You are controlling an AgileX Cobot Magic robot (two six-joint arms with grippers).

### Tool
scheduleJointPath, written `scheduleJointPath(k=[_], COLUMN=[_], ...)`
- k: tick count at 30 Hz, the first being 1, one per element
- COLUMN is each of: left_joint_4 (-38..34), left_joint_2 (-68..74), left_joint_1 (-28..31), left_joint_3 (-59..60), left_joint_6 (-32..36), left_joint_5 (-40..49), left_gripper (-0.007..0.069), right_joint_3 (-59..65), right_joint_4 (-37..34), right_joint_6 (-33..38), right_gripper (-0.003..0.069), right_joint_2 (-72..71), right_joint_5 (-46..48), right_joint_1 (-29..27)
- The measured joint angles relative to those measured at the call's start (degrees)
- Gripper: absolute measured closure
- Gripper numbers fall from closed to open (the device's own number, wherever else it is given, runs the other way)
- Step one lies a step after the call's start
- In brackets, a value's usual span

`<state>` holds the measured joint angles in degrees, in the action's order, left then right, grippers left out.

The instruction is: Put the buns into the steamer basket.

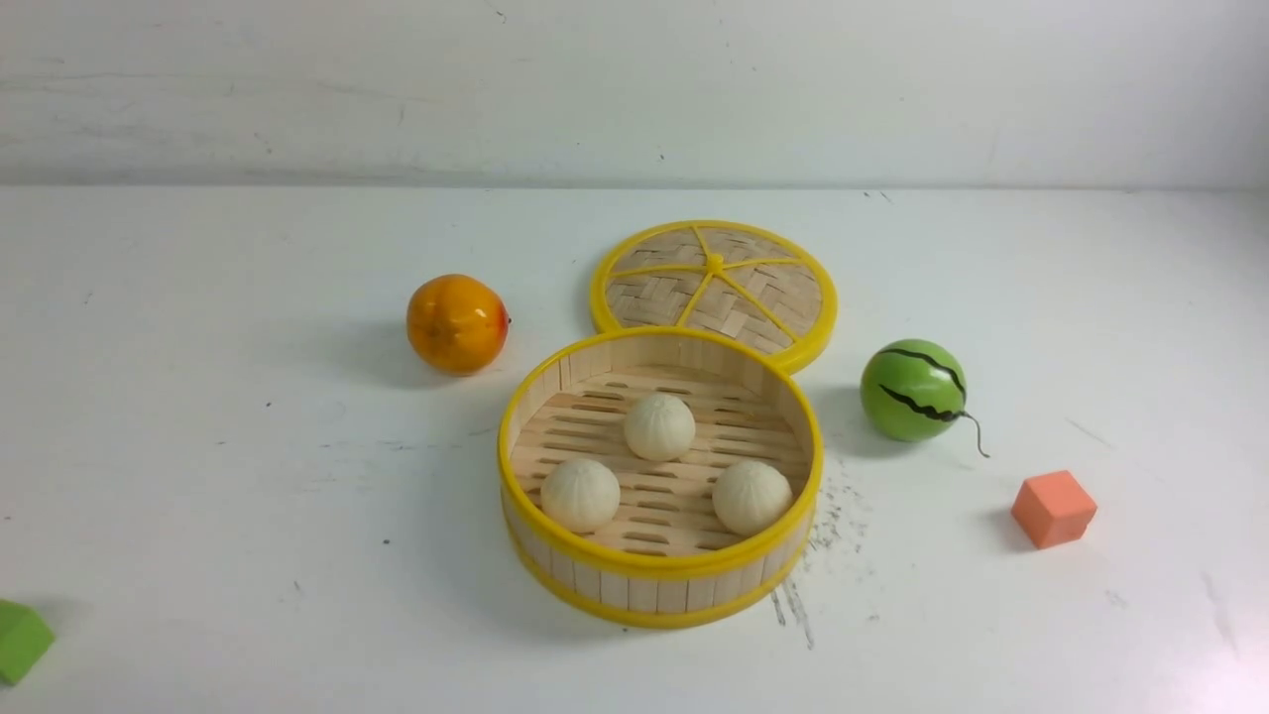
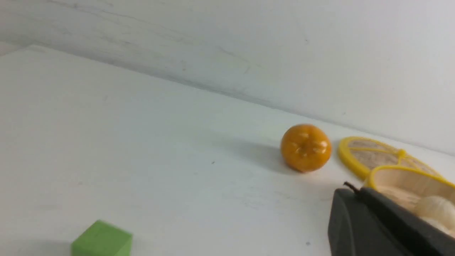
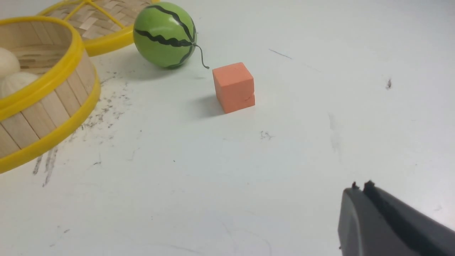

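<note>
The steamer basket [image 1: 659, 570] stands at the middle of the table. Three cream-white buns lie on its slatted floor: one at the back [image 1: 659, 426], one front left [image 1: 580, 494], one front right [image 1: 751, 497]. The basket also shows in the left wrist view [image 2: 408, 174] with a bun [image 2: 435, 208] inside, and in the right wrist view [image 3: 46, 117] with a bun [image 3: 16, 83]. Neither gripper shows in the front view. My left gripper [image 2: 355, 193] has its jaws pressed together, empty, short of the basket. My right gripper [image 3: 360, 188] is shut and empty, over bare table.
The flat woven lid [image 1: 714, 288] lies behind the basket. An orange fruit [image 1: 456, 323] sits to the basket's left, a green striped ball [image 1: 913, 390] to its right. An orange cube [image 1: 1053, 508] is at the right, a green cube [image 1: 20, 640] at the front left edge.
</note>
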<state>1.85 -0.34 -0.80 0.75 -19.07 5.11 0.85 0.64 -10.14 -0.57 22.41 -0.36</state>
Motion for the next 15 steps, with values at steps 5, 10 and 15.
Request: scheduleJointPath(k=[5, 10, 15], left_joint_4=[0.0, 0.0, -0.05], left_joint_2=[-0.24, -0.24, -0.24], left_joint_1=[0.52, 0.52, 0.52], left_joint_3=[0.91, 0.97, 0.97], left_joint_6=[2.54, 5.42, 6.99], left_joint_5=[8.12, 15.46, 16.2], left_gripper=[0.0638, 0.0638, 0.0638], right_joint_3=[0.0, 0.0, 0.0], right_joint_4=[0.0, 0.0, 0.0], right_joint_6=[0.0, 0.0, 0.0], right_gripper=[0.0657, 0.065, 0.0643], right_joint_2=[0.0, 0.0, 0.0], right_joint_5=[0.0, 0.0, 0.0], right_joint_1=[0.0, 0.0, 0.0])
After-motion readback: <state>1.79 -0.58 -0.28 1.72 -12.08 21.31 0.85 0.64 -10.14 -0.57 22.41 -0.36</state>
